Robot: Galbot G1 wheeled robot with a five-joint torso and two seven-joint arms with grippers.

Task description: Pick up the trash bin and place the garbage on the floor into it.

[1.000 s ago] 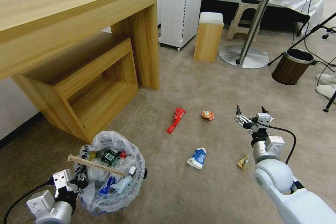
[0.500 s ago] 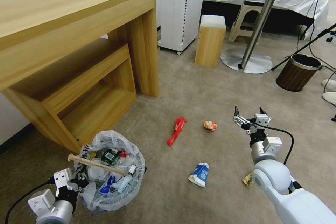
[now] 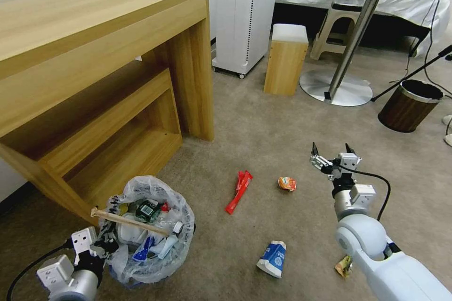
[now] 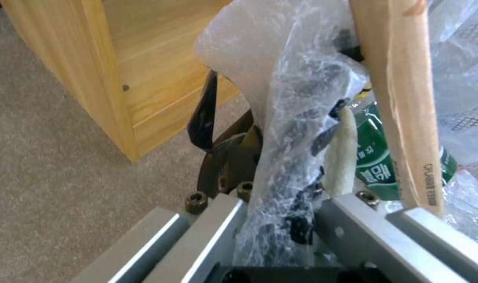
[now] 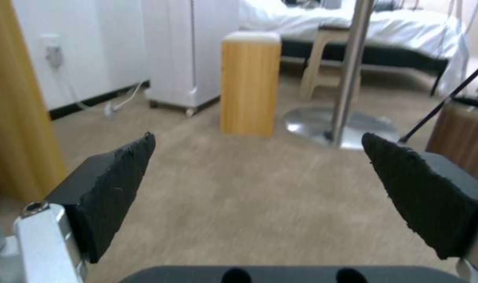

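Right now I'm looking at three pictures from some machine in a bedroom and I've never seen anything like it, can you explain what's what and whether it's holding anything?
This is a wheeled robot with two arms. The wide picture comes from a camera on its head, looking down at the carpet. The other two come from cameras on its wrists.

The left gripper is shut on the rim of the trash bin, a small bin lined with a crinkled clear bag; the left wrist picture shows that bag pinched close up. Inside the bin lie a wooden stick and a green-labelled bottle.

The right gripper hangs open above the floor with nothing in it; its black pads stand wide apart in the right wrist picture.

On the carpet lie a red wrapper, an orange wrapper, a blue-white carton and a yellowish scrap.
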